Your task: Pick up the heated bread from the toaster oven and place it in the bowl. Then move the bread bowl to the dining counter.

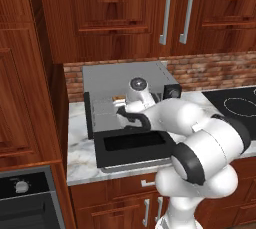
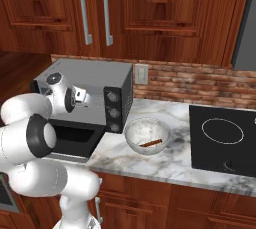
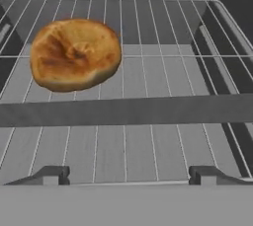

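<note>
A glossy white arm (image 1: 210, 143) of rounded, bulbous segments, with dark bands ringing its joints.

Base cams flank arm, both facing toaster oven (image 1: 125, 80) (opposite sides); hand cam close inside, over its rack.

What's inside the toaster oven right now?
The bread lies on the wire rack inside the toaster oven, door dropped open. The open gripper faces it, not touching. In the base views the arm covers most of the cavity.
</note>
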Motion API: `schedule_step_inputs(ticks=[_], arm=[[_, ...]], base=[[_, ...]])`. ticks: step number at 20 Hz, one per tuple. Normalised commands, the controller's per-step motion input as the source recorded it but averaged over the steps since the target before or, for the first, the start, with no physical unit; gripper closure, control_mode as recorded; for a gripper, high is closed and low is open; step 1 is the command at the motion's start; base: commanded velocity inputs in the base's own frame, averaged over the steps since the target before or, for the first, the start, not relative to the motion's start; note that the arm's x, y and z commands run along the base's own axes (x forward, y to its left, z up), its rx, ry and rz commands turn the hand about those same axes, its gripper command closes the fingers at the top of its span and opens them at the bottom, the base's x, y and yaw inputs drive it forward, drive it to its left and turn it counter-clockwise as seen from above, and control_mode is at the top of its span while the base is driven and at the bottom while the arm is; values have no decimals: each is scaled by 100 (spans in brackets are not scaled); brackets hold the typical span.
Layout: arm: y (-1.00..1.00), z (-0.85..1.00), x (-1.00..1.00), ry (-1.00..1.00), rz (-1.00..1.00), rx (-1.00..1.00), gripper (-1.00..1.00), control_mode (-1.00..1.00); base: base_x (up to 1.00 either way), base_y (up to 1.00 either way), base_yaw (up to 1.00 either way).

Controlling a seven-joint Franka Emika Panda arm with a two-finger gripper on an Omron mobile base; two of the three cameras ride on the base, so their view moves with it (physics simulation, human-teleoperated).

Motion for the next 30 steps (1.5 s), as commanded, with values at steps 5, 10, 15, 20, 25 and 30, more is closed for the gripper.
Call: schedule_step_inputs(ticks=[5, 10, 15, 20, 25, 30], arm=[[-4, -19, -61, 32, -3, -5, -100, -100], [-11, -35, -89, 31, -3, -8, -100, -100], [-24, -46, -100, 26, -1, -7, -100, -100], [-23, -45, -100, 27, 0, -7, -100, -100], [-17, -32, -100, 27, -1, -5, -100, -100], [1, 30, -79, -7, -6, 8, -100, -100]], base=[[0, 0, 0], [0, 0, 0], [0, 0, 0], [0, 0, 0], [0, 0, 0], [0, 0, 0]])
